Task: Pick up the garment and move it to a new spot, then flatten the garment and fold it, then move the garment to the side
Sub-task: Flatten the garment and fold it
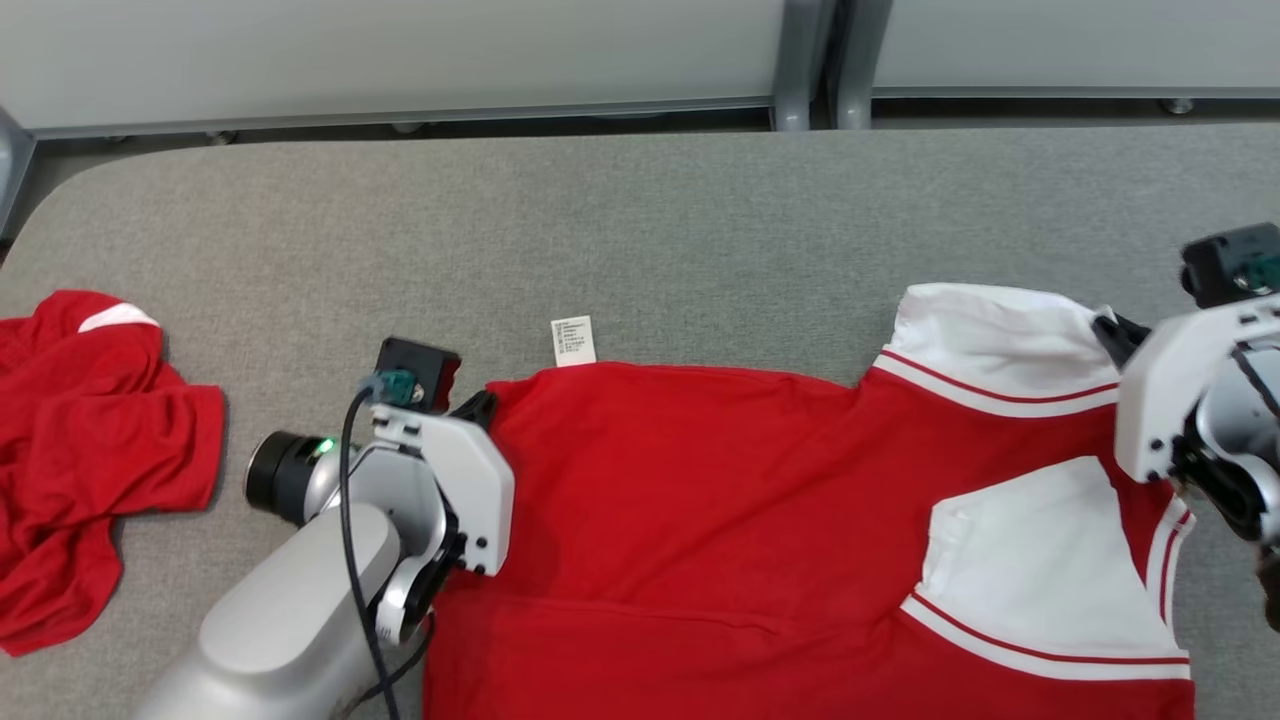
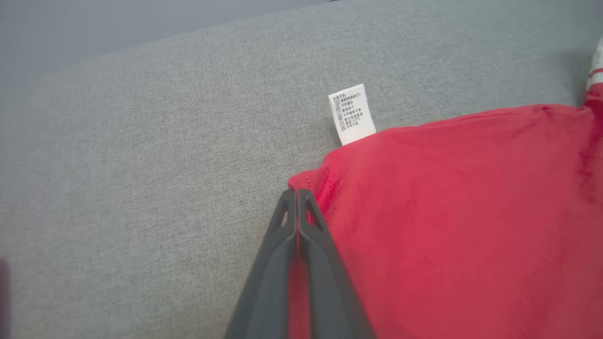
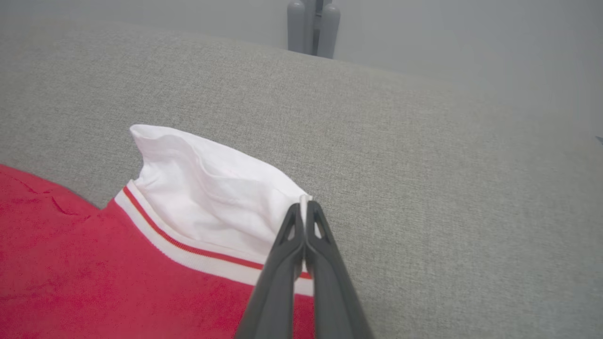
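Note:
The garment (image 1: 720, 500) is a red shirt with white, red-striped sleeves, spread on the grey table (image 1: 640, 220). A white care label (image 1: 573, 341) sticks out from its far edge. My left gripper (image 2: 297, 192) is shut on the garment's red corner (image 2: 320, 188) at its left end; red cloth shows between the fingers. My right gripper (image 3: 305, 205) is shut on the edge of the white sleeve (image 3: 212, 188) at the right end. In the head view the left gripper (image 1: 485, 402) and the right gripper (image 1: 1105, 325) sit at the garment's two far corners.
A second red garment (image 1: 80, 450) lies crumpled at the table's left edge. Beyond the table's far edge stand pale panels and a grey post (image 1: 800, 60). Bare grey tabletop stretches behind the shirt.

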Controlling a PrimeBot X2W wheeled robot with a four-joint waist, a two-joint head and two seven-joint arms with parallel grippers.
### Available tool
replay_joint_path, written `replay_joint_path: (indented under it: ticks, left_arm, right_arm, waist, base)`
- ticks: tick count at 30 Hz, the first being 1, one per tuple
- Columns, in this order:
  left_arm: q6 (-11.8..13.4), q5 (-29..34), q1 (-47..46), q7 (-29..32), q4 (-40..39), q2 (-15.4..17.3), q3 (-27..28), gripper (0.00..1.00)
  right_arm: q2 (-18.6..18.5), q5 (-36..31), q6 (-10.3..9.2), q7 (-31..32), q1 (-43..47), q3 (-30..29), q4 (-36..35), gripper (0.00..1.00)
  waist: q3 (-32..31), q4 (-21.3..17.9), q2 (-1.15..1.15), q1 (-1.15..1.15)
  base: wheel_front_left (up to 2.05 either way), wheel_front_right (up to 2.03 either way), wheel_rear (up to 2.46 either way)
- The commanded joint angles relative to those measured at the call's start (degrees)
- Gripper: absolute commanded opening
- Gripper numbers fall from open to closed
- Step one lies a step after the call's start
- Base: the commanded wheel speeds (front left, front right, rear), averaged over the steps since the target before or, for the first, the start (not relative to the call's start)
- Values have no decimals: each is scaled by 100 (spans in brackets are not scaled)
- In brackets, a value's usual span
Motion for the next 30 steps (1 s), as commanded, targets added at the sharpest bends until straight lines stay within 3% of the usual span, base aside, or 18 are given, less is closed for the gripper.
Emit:
replay_joint_path:
  ticks: [1, 5, 9, 19, 30]
  left_arm:
    - [46, 41, 93, -67, -33, 54, 26, 0]
    - [194, 85, 439, -422, -374, 281, 110, 0]
    - [398, 11, 870, -738, -767, 440, 243, 0]
    - [825, -290, 1903, -972, -1311, 759, 444, 0]
    - [593, 203, 1802, -1196, -954, 915, 33, 0]
  right_arm:
    - [-64, 53, 1, 53, 112, -20, -130, 0]
    - [-367, 215, 0, 423, 939, -371, -1259, 0]
    - [-331, 242, 1, 859, 1662, -701, -2119, 0]
    - [-278, 124, 1, 1922, 2884, -1141, -3286, 0]
    - [-140, 168, 1, 3006, 3703, -1456, -4002, 0]
  waist:
    - [-59, -65, 0, 0]
    - [-194, -182, 0, 0]
    - [-309, -259, 0, 0]
    - [-619, -331, 0, 0]
    - [-753, -370, 0, 0]
  base:
    - [0, 0, 0]
    - [0, 0, 0]
    - [0, 0, 0]
    - [0, 0, 0]
    - [0, 0, 0]
